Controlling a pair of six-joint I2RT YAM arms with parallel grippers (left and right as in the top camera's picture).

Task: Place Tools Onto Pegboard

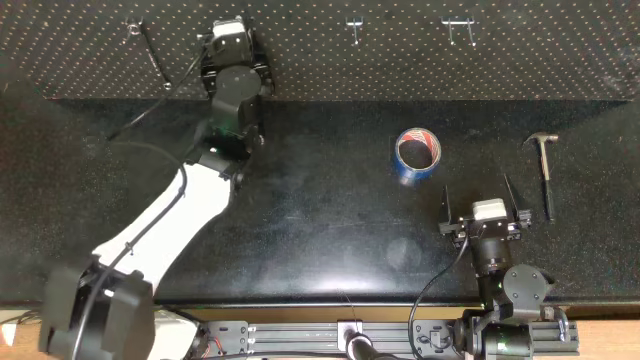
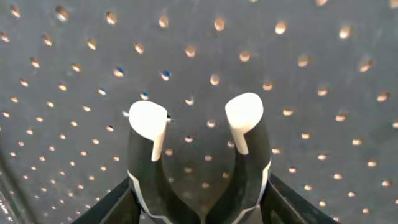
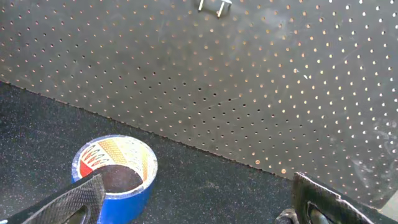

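My left gripper (image 2: 196,124) faces the perforated pegboard (image 1: 400,60) close up, open, with nothing between its white pads (image 2: 148,121). In the top view the left gripper (image 1: 232,40) is up against the board's left part. A wrench (image 1: 152,55) hangs on the board just left of it. A blue tape roll (image 1: 417,156) (image 3: 115,169) stands on the black table, and a hammer (image 1: 544,168) lies to its right. My right gripper (image 1: 480,202) sits low near the table's front, between tape and hammer, open and empty, its fingers (image 3: 79,200) spread wide.
Two bare metal hooks (image 1: 354,28) (image 1: 458,30) stick out of the pegboard's right half; one hook (image 3: 214,6) shows above the tape in the right wrist view. The black table (image 1: 320,220) lies flat in front of the board.
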